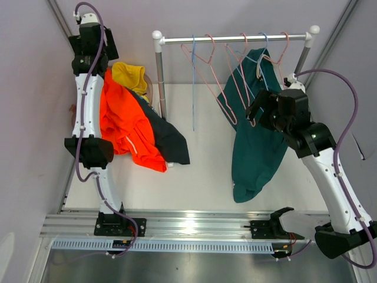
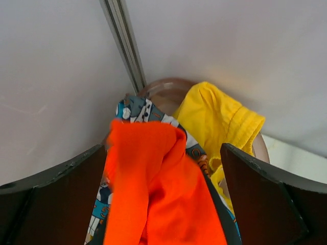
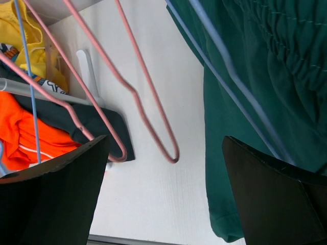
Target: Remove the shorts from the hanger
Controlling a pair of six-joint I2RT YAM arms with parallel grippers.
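The teal green shorts hang right of centre in the top view, on a blue hanger hooked over the white rail. Their lower end reaches down over the white worktop. Bare pink hangers hang to their left on the same rail.

The right gripper sits just beside the teal fabric, its jaws wide apart and gripping nothing.

In the upper left of the top view, the other shorts lie heaped:
- the orange-red shorts on top
- the yellow shorts behind them
- the dark navy shorts spreading toward the centre
- the patterned shorts peeking out under the orange

A clear round tub shows behind the heap.

The left gripper is above this heap, jaws spread wide. Orange cloth lies between them, unclamped.
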